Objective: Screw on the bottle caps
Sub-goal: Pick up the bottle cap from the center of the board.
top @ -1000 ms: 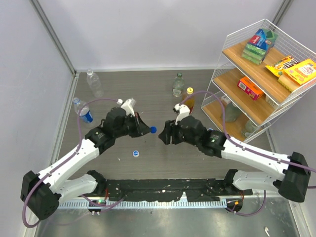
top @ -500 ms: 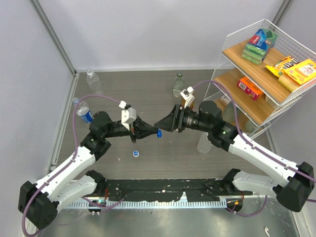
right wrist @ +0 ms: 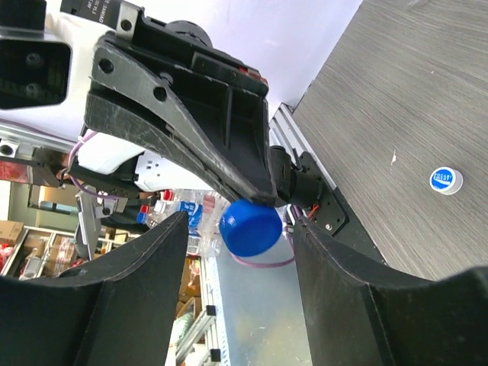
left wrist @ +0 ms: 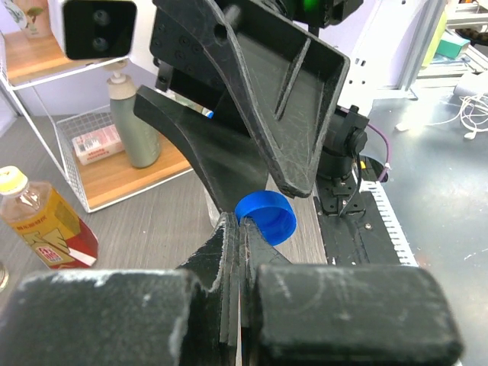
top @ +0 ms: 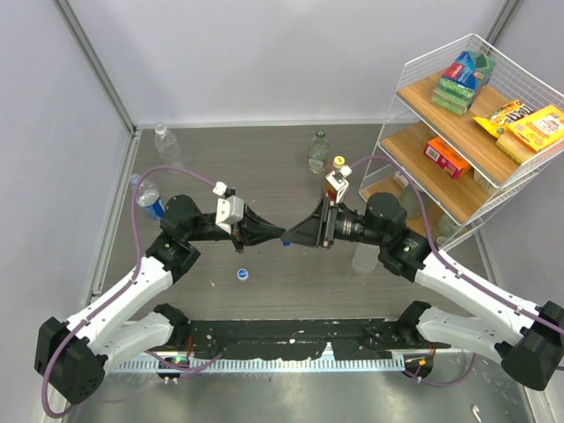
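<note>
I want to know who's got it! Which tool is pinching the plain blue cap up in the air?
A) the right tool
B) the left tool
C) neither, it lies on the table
B: the left tool is shut on the blue cap, while the right tool stands open, not gripping.

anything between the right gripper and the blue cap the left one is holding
Nothing visible. The small round dark blue plastic cap is pinched at the tips of the left gripper, and the right gripper faces it, jaws open, with only air between.
</note>
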